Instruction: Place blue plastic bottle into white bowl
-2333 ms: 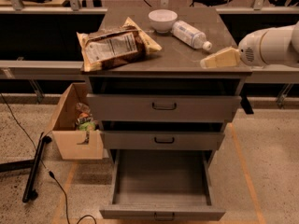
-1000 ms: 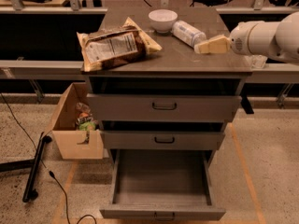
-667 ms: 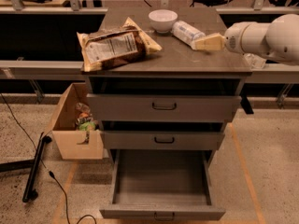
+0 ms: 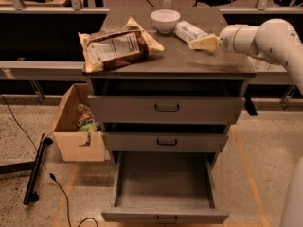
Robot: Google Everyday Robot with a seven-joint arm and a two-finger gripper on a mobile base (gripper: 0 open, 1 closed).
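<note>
The blue plastic bottle [image 4: 188, 31] lies on its side on the cabinet top [image 4: 189, 63], just right of the white bowl [image 4: 165, 20], which stands at the back middle. My gripper [image 4: 196, 44] comes in from the right on the white arm; its pale tip sits at the bottle's near right end, partly covering it. I cannot tell whether it touches the bottle.
A brown chip bag [image 4: 118, 47] lies on the left half of the cabinet top. The bottom drawer [image 4: 163, 186] is pulled open. A cardboard box [image 4: 78, 126] with items stands on the floor at the left, next to a black pole [image 4: 35, 169] and cable.
My gripper has moved left and back across the cabinet top, from the right edge to the near end of the bottle. Bottle, bowl and chip bag have not moved.
</note>
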